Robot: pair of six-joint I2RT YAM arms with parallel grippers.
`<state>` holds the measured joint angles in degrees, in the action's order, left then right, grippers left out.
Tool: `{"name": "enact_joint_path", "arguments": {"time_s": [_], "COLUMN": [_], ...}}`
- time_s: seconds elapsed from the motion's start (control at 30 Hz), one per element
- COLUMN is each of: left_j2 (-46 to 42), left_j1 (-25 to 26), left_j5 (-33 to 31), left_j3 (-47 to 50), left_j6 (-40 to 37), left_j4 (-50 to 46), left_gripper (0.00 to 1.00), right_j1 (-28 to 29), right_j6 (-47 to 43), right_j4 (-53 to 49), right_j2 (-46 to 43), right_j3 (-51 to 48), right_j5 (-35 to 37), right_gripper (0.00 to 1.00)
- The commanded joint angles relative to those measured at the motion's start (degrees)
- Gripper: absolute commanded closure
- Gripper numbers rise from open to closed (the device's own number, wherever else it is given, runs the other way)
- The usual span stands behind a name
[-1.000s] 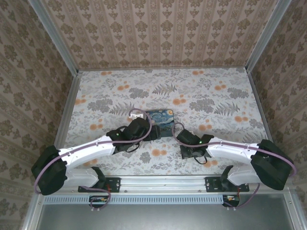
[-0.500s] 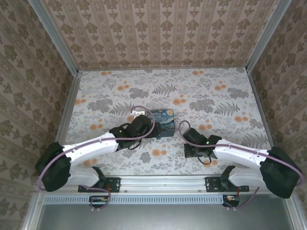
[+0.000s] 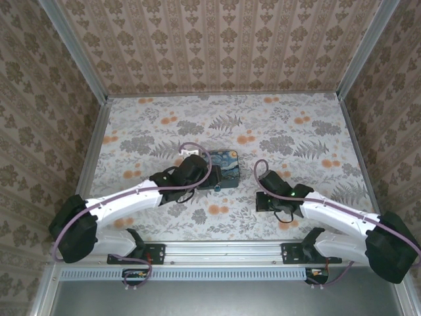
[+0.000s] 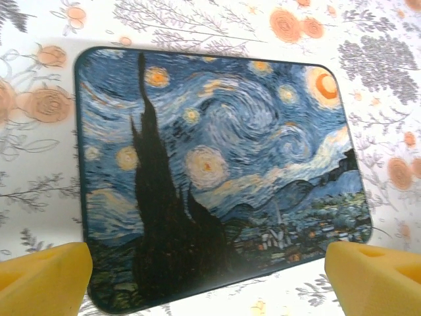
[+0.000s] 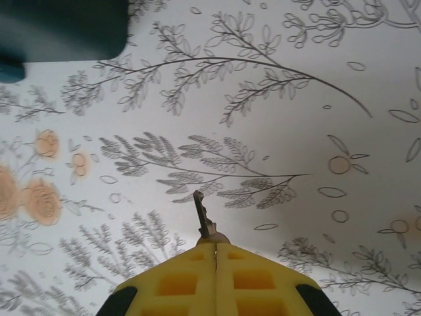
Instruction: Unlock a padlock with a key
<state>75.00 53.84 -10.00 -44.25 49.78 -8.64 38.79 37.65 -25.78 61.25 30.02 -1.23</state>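
Right gripper (image 5: 216, 247) tight on key (image 5: 203, 216), box (image 5: 62, 26) well apart, ahead-left.

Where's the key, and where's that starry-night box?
key (image 5: 201, 214), right wrist view, on its metal blade.
starry-night box (image 4: 217, 171), left wrist view, middle of its painted top.

Box (image 4: 217, 178) dark blue, starry swirls; table (image 3: 296, 125) white, grey leaves, orange flowers; key (image 5: 202, 216) grey.

box (image 3: 222, 164) on table (image 3: 296, 131) | padlock (image 5: 8, 71) seemingly against box | key (image 5: 202, 214) right of box
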Motion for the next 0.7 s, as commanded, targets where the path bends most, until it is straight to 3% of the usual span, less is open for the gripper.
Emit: {"name": "enact_joint_path", "arguments": {"time_s": [0.0,0.17,0.37,0.5,0.67], "left_j2": [2.2,5.6,9.4,9.0,2.7], "left_j1": [-0.4,-0.7,-0.5,0.0,1.6], "left_j5": [7.1,14.4,18.0,15.1,4.0], "left_j3": [-1.4,-3.2,-3.6,-3.0,-3.3], "left_j6": [1.8,4.0,8.1,9.4,8.5], "left_j4": [4.2,7.6,10.8,9.8,-1.4], "left_gripper": [0.00,0.00,0.01,0.01,0.00], "right_j1": [-0.9,-1.6,-1.6,-1.6,-1.6], "right_j6": [-1.7,-0.2,1.1,1.7,2.6], "right_j4": [1.3,3.7,5.9,6.5,6.8], "right_j2": [-2.2,-2.1,0.3,0.9,0.5], "right_j3": [2.7,5.3,8.3,9.7,10.4], "right_j5": [-6.1,-10.2,-12.0,-12.6,-13.5], "right_gripper": [1.00,1.00,1.00,1.00,1.00]}}
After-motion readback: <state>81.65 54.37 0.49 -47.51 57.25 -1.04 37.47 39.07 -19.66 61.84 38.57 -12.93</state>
